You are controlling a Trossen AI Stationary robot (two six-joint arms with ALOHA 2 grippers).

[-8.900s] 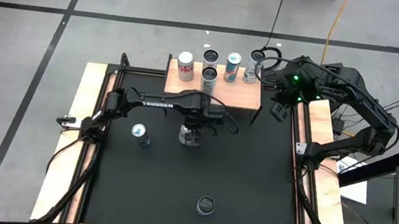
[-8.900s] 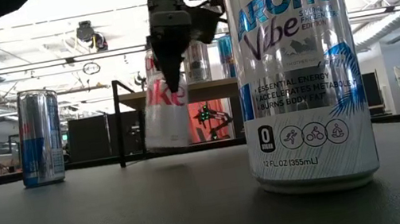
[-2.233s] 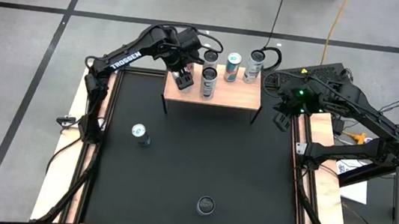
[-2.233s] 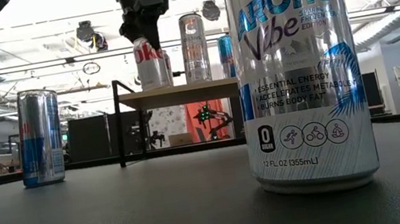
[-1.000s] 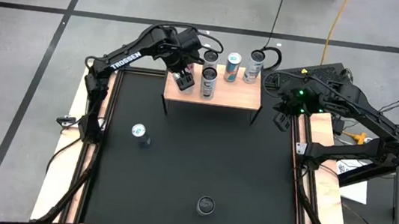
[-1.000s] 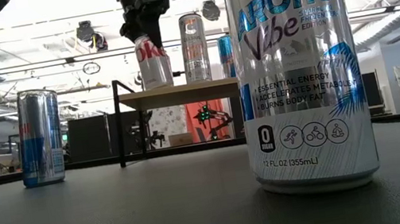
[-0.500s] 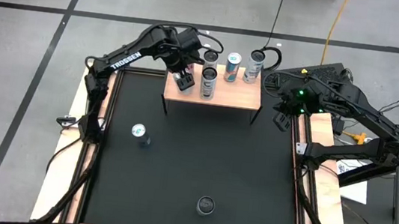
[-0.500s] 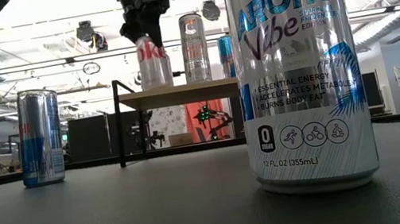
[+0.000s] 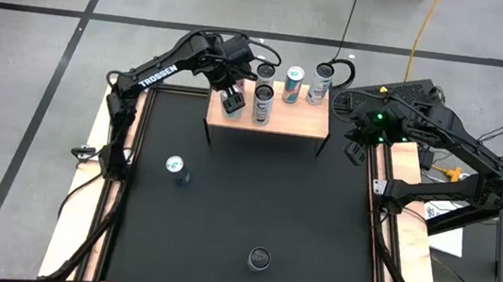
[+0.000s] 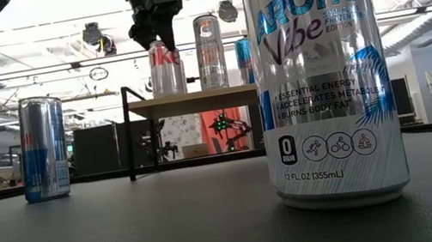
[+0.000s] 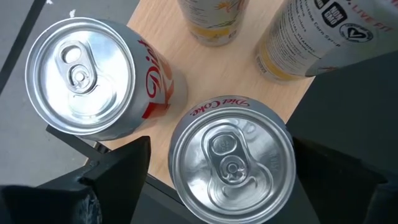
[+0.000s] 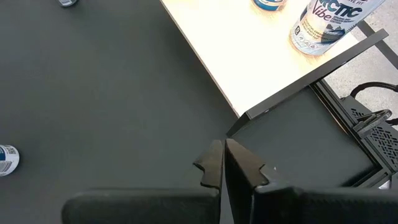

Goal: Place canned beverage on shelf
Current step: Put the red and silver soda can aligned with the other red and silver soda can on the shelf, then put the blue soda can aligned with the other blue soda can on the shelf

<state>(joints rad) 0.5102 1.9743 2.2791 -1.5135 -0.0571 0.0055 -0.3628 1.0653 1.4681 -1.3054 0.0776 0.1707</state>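
The left wrist view shows the left gripper (image 11: 217,168) spread wide around a cola can (image 11: 231,160) standing on the shelf (image 9: 292,117), fingers clear of it, a second cola can (image 11: 87,78) beside it. The right gripper (image 12: 224,163), fingers together, waits by the shelf's corner. A big can (image 10: 322,78) blocks the low view.

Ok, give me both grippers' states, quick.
Left gripper: open, fingers either side of the Diet Coke can on the shelf.
Right gripper: shut, empty.
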